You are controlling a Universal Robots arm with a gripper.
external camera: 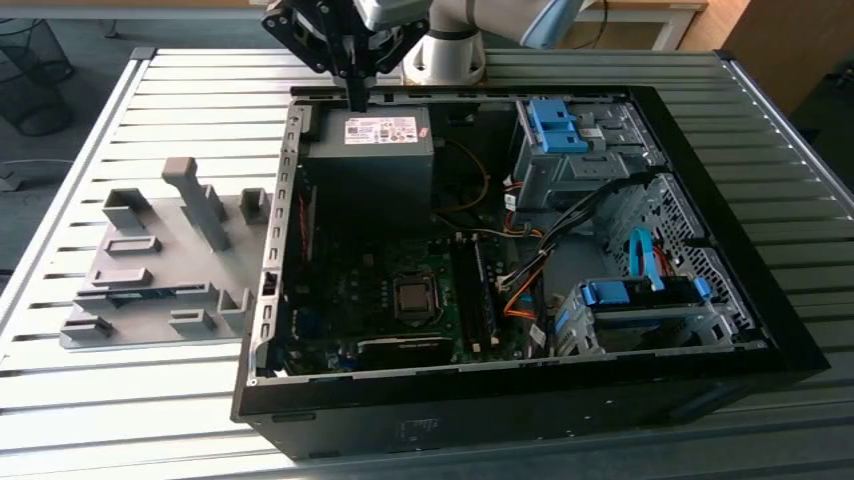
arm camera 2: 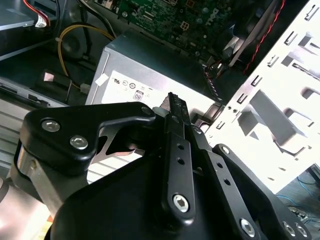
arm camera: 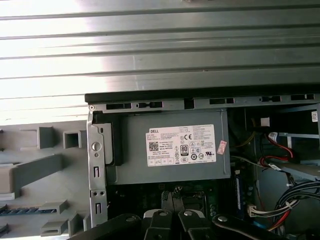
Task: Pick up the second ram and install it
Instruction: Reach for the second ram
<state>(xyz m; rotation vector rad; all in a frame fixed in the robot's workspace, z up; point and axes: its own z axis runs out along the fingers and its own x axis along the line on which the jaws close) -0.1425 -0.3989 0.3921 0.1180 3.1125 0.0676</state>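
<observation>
Fixture blocks (external camera: 147, 260) sat at left-centre of the exterior view, with the second ram (external camera: 144, 293) resting low among them, untouched; at upper middle the gripper (external camera: 358, 100) hung above the top rim of the open case (external camera: 467, 92), beside the power supply (external camera: 367, 165), fingers together on nothing, well apart from the stick; I judged a clean pick wanted jaws squared across its long edges, at mid-length.
</observation>
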